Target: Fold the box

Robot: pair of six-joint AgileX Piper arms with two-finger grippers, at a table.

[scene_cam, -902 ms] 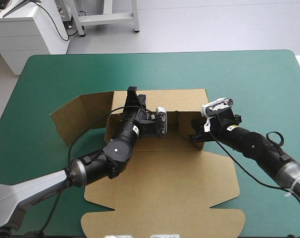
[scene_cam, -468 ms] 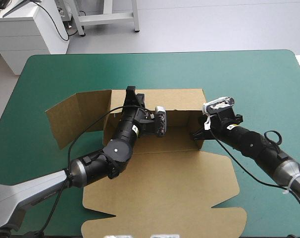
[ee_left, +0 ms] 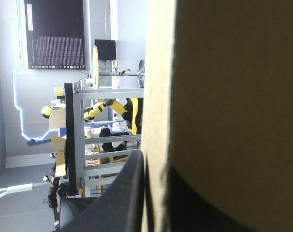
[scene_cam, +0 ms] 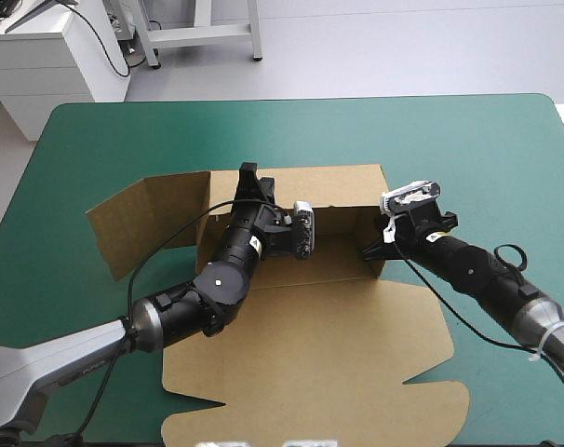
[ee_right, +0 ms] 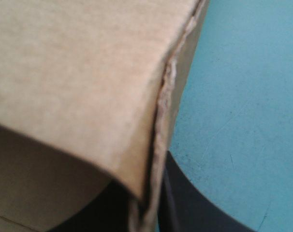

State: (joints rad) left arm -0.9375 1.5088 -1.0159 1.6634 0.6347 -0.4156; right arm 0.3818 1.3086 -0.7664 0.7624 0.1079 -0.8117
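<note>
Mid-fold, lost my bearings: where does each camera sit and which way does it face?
High view: above and behind the robot, facing forward and down at the table; both arms show, left claw and right claw on the box's walls.
Left wrist view: on that wrist, looking level past a box wall into the room; its fingers pinch the wall.
Right wrist view: on that wrist, facing a box corner and the cover; its fingers pinch the board.
Shared: the box.

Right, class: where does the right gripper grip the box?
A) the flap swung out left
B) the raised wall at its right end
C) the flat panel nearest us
B: the right gripper is shut on the upright right-end wall of the box, the board's edge pinched in the right wrist view.
</note>
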